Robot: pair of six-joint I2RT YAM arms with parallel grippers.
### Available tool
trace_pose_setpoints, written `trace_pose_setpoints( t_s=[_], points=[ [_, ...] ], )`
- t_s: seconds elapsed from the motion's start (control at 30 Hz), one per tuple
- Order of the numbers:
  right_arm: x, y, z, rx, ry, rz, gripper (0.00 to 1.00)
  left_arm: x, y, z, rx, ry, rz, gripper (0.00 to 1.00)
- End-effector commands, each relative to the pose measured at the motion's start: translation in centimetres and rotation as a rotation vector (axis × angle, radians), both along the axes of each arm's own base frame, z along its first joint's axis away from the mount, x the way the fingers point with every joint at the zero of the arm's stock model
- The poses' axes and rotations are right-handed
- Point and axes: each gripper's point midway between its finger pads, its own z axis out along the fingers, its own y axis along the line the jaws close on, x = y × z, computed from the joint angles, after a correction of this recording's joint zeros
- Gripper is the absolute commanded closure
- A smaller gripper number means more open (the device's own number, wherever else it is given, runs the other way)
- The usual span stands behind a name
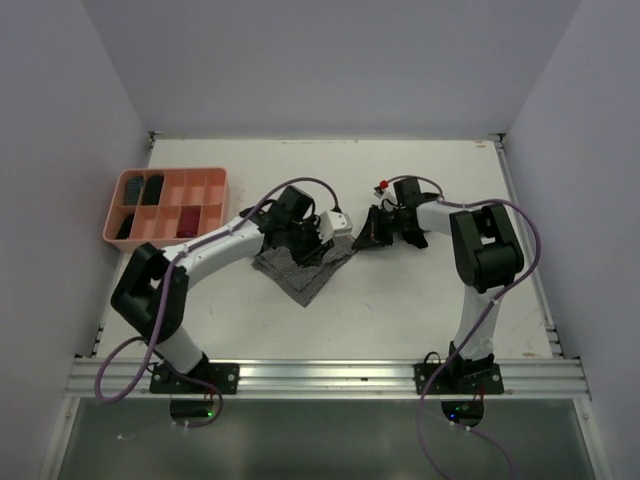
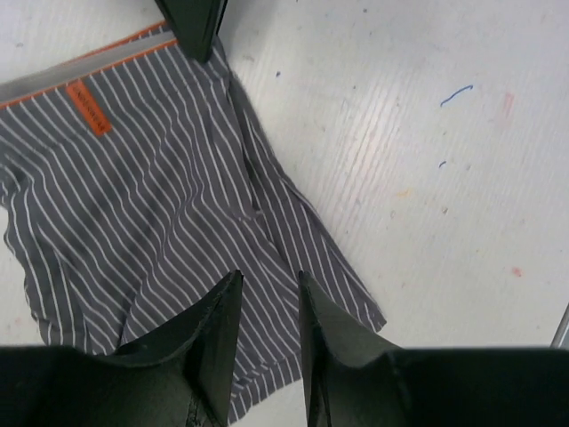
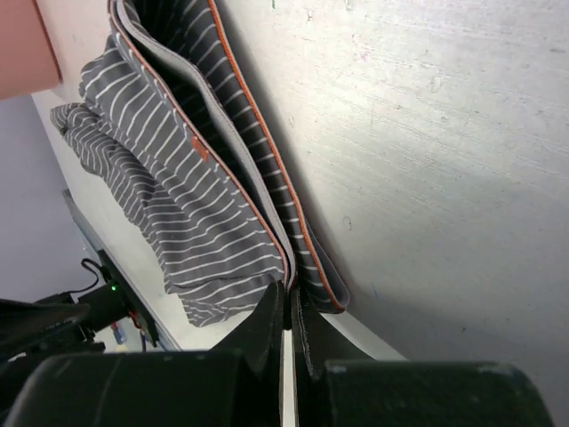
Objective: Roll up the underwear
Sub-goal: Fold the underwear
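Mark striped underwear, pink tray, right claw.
grey-and-white striped cloth underwear (image 2: 160,222): left wrist view, middle of fabric.
salmon-pink plastic compartment tray (image 1: 205,188): top view, bare compartment.
right claw (image 3: 288,292): right wrist view, between fingertips shut on waistband.

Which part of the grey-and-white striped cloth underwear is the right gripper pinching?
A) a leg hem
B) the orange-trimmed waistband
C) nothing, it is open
B: the right wrist view shows the right gripper closed on the orange-trimmed waistband of the grey-and-white striped cloth underwear.
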Motion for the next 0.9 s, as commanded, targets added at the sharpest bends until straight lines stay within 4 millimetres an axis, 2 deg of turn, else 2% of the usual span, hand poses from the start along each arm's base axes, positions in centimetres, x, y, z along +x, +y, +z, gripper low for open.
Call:
trace_pose_setpoints(
  t_s=[0.0, 0.27, 0.43, 0.87],
  points=[
    [1.5, 0.4, 0.3, 0.015, -0.054, -0.005, 1.00, -1.6, 4.9, -2.9, 0.197, -0.016, -0.008, 0.66],
    [1.8, 0.2, 0.5, 0.010, -0.060, -0.016, 1.00, -2.5, 6.8, -5.5, 0.289, 0.010, 0.024, 0.65],
    [1.9, 0.2, 0.5, 0.017, -0.056, -0.017, 1.00, -3.1, 7.0, -6.5, 0.310, 0.019, 0.014, 0.64],
    [1.9, 0.1, 0.4, 0.014, -0.047, -0.018, 1.00, -4.4, 5.3, -5.4, 0.234, 0.041, -0.042, 0.60]
  ],
)
